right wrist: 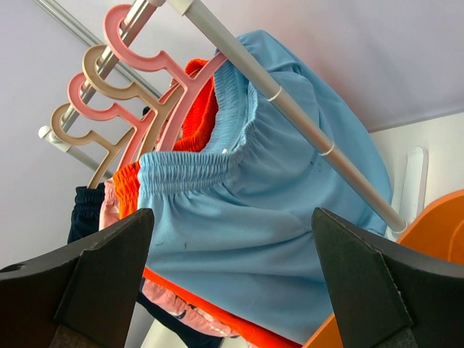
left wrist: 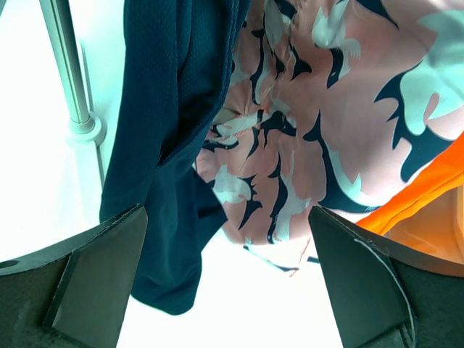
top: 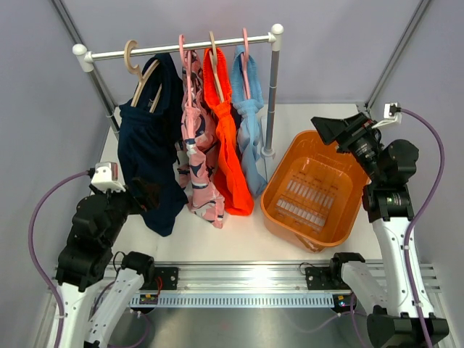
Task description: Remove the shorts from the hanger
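The left pincer [left wrist: 226, 216] is being held released, its fingers spread wide with nothing clasped between them. Just ahead of it the lower hem of the dark navy fabric shorts [left wrist: 181, 94] is being hung. Beyond and to its right, the pink fabric shorts with a dark navy pattern [left wrist: 312, 138] are being draped.

The right pincer [right wrist: 232, 214] is likewise being held released and is being pointed sideways. Directly ahead of it the light blue fabric shorts [right wrist: 283, 210] are being carried on a pink plastic hanger [right wrist: 148, 45]. Behind them the bright orange fabric shorts [top: 228, 148] are being carried on a beige hanger [top: 214, 65].

Farther off, all four are being borne by a white metal rail [top: 163, 48]. Beneath the right pincer an orange plastic basket [top: 354, 206] is being supported by the white table [top: 239, 232].
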`<action>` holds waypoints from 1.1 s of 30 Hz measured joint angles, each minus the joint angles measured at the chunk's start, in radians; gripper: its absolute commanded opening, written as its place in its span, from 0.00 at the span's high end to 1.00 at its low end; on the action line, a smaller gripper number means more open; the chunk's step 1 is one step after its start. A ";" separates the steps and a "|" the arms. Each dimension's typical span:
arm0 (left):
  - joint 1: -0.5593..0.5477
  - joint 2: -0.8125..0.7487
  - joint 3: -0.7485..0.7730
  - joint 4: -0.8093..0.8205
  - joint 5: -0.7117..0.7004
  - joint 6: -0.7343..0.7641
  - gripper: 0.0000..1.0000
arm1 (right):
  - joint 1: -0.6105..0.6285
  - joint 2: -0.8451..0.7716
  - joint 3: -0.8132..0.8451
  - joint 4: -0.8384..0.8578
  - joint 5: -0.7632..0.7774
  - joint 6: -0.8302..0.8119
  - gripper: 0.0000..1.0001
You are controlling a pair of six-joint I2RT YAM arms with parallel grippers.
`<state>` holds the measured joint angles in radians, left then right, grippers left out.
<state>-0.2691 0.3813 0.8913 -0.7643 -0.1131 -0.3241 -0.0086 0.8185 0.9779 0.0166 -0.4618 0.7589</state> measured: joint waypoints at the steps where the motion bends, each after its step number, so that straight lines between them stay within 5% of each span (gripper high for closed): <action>1: 0.000 0.000 0.005 -0.007 0.000 0.003 0.01 | 0.000 0.012 0.011 0.003 -0.003 0.000 0.01; 12: 0.000 0.076 0.214 0.040 0.128 0.021 0.02 | 0.000 0.166 0.050 0.022 -0.084 0.007 0.01; 22: -0.027 0.450 0.480 0.259 0.364 -0.046 0.05 | 0.000 0.151 0.050 -0.009 -0.108 -0.014 0.01; 33: -0.492 1.019 1.070 0.309 0.113 0.083 0.04 | 0.000 0.071 0.050 -0.134 -0.105 -0.079 0.01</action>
<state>-0.7609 1.3998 1.9610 -0.4549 -0.0006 -0.2413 -0.0086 0.8898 1.0283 -0.1177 -0.5663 0.6804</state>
